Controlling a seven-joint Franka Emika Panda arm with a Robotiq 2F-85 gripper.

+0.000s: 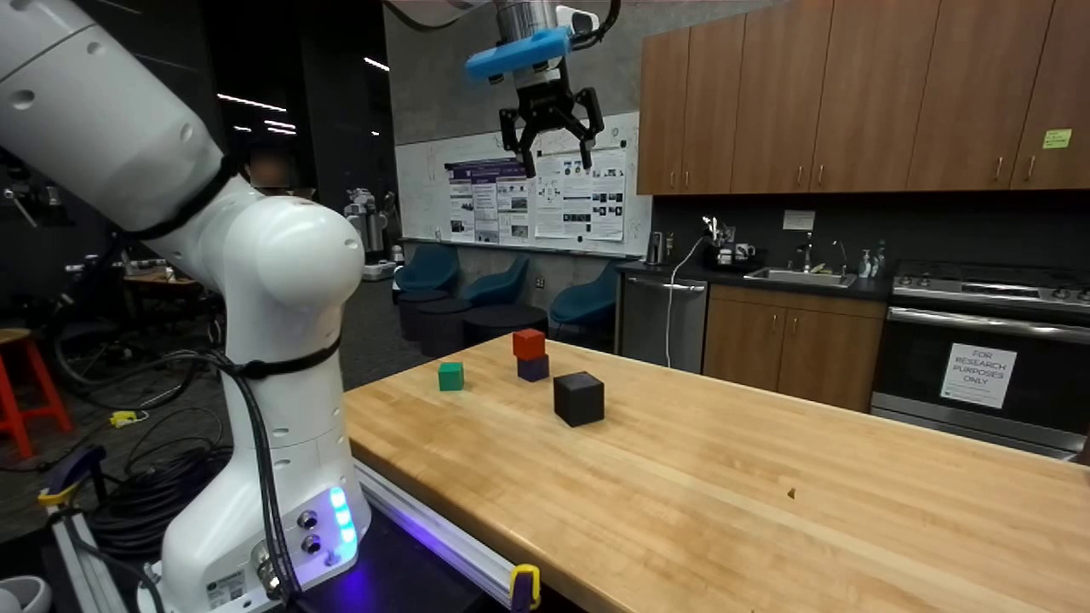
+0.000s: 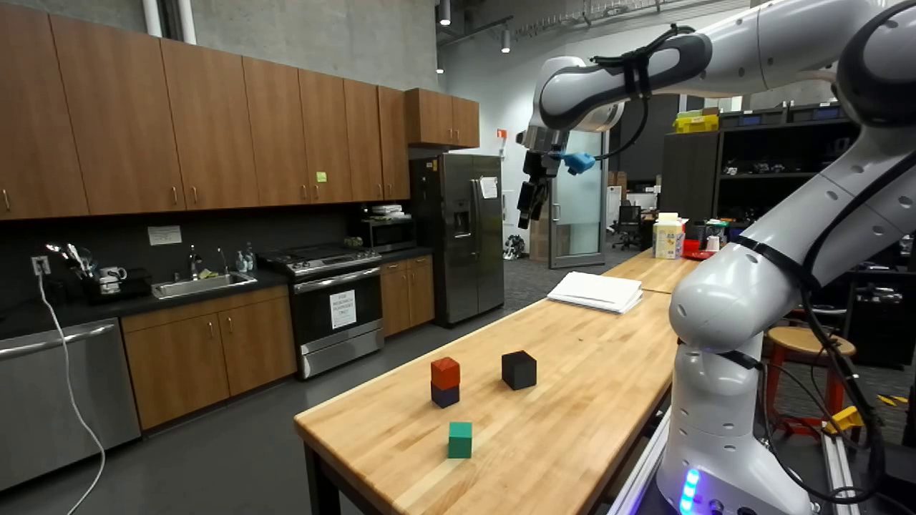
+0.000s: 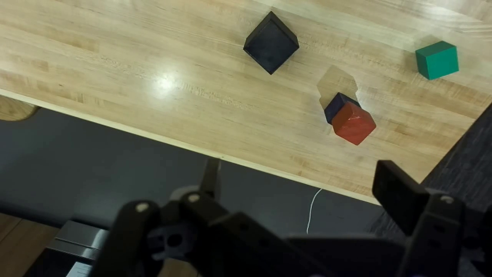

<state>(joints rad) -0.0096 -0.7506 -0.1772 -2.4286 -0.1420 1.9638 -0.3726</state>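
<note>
hanging empty, jaws wide, gripper (image 1: 559,165) overlooks red block (image 3: 353,125) atop purple block (image 3: 337,107); unstacked, wrist view: green block (image 3: 441,62) at their two o'clock, black block (image 3: 271,47) at ten.

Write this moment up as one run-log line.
claw: open, empty, high up | red block: on dark bluish block | black block, green block: standing apart on wooden table

A pile of white paper (image 2: 595,292) lies near the long kitchen-side edge of the wooden worktop (image 2: 608,372). A carton (image 2: 668,237) stands farther back. A microwave (image 2: 390,234) sits on the black counter (image 2: 408,256) between the stove (image 2: 336,304) and fridge (image 2: 454,243). Soap bottles (image 1: 865,266) stand by a corner of the sink (image 1: 796,277).
</note>
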